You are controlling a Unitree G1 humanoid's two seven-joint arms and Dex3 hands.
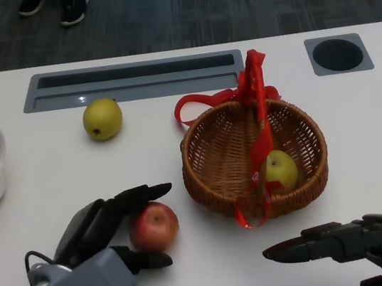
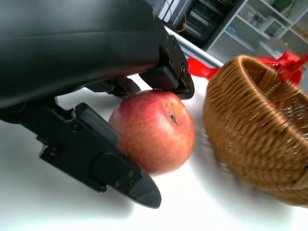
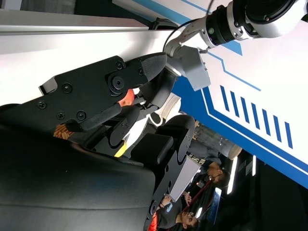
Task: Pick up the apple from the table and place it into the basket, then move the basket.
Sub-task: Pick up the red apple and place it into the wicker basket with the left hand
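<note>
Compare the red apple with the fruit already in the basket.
The red apple lies on the table, between the left hand's fingers; the yellow-green fruit sits inside the basket, untouched. The apple is red, the other yellow-green. Both are round and similar in size.

Even, bright overhead light gives soft shadows on the glossy white table [image 1: 196,272]. The woven brown wicker basket [image 2: 260,139] blurs in the left wrist view.

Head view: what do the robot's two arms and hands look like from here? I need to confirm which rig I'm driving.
The left hand has black, blunt-tipped fingers on a grey boxy wrist block, joined to a silver forearm with a thin black cable looping beside it. The right hand is all black, with segmented fingers; its forearm is out of frame.
</note>
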